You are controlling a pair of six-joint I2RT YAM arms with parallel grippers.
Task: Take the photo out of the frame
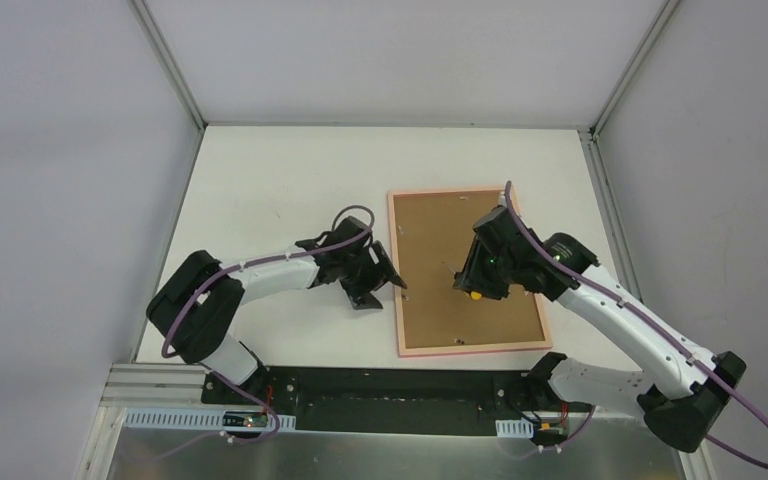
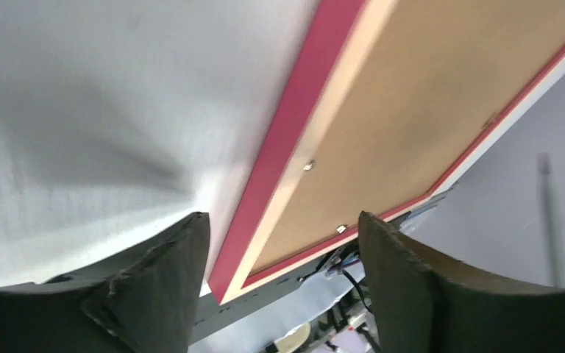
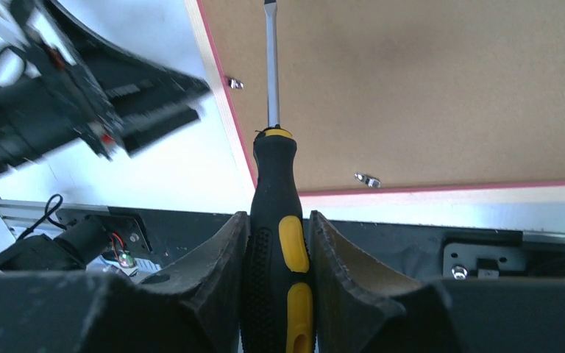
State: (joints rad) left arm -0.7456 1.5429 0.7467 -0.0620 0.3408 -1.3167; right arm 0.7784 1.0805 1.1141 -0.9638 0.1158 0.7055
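Left fingers (image 2: 163,283) gape beside frame (image 2: 283,147) edge, seemingly clear; right fingers (image 3: 217,265) grip screwdriver (image 3: 276,191).

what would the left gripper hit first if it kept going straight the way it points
Most likely the frame: its pink left rail lies straight ahead of the open left gripper, between its fingertips. The remaining gap is unclear.

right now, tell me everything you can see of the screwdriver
The screwdriver has a black handle with yellow inlays and a slim metal shaft. The right gripper is shut on the handle, pointing the shaft out over the brown back board of the frame. Whether the tip touches the board is unclear.
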